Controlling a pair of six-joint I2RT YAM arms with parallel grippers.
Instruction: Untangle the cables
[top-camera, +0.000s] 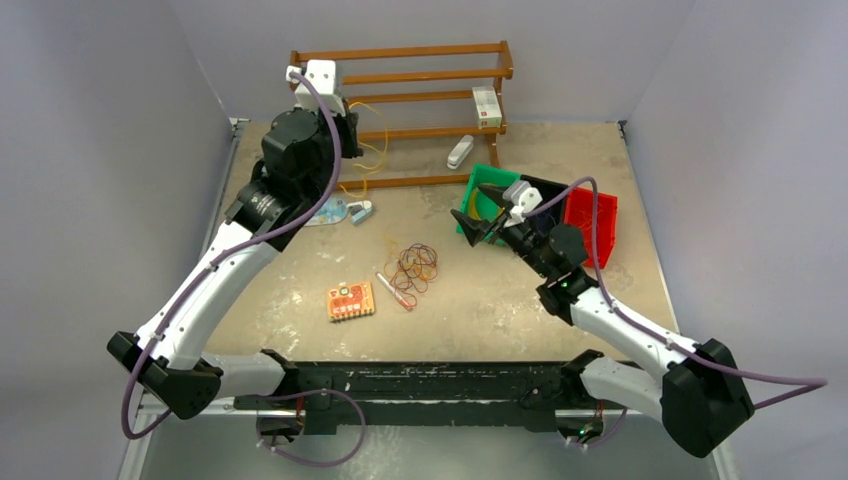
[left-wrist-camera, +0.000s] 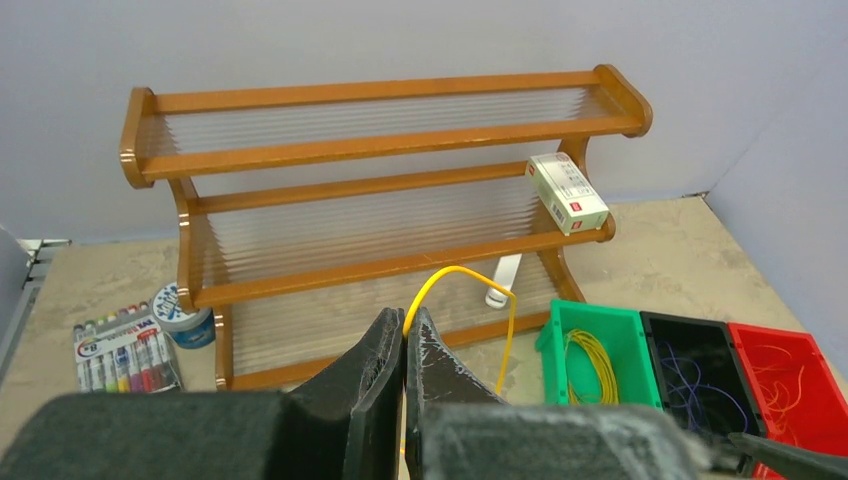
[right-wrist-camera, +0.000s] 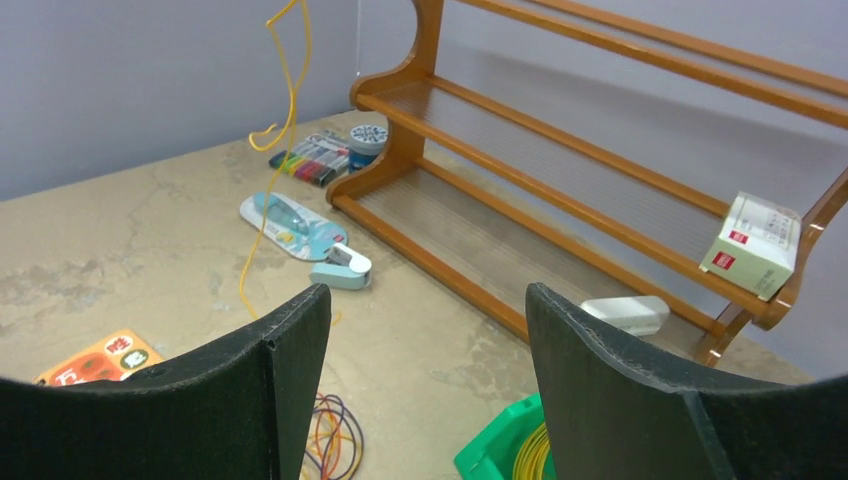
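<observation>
Top view: the left pincer (top-camera: 350, 130) was raised in front of the wooden rack (top-camera: 400, 52), and a yellow cable (top-camera: 378, 140) hung from it in a loose loop toward the table. The rest of the tangle (top-camera: 415, 265), orange-red and dark strands, lay on the table well apart from that pincer and near the right pincer (top-camera: 478, 208), to its left. The right pincer hovered at the green bin (top-camera: 482, 178). Left wrist view: the left pincer (left-wrist-camera: 405, 335) was fully closed, pinching the yellow cable (left-wrist-camera: 455, 272), which arched up and right of its tips. Farther right, the green bin (left-wrist-camera: 590, 312) held yellow strands, the black bin (left-wrist-camera: 690, 320) blue ones and the red bin (left-wrist-camera: 790, 335) orange ones. Right wrist view: the right pincer (right-wrist-camera: 425, 300) stood wide open and held nothing. The yellow cable (right-wrist-camera: 290, 90) dangled far ahead to its left, and the tangle (right-wrist-camera: 335, 440) lay just beneath its left finger. We judged the sorting well underway: one yellow strand lifted but not binned, several strands left in the tangle.
</observation>
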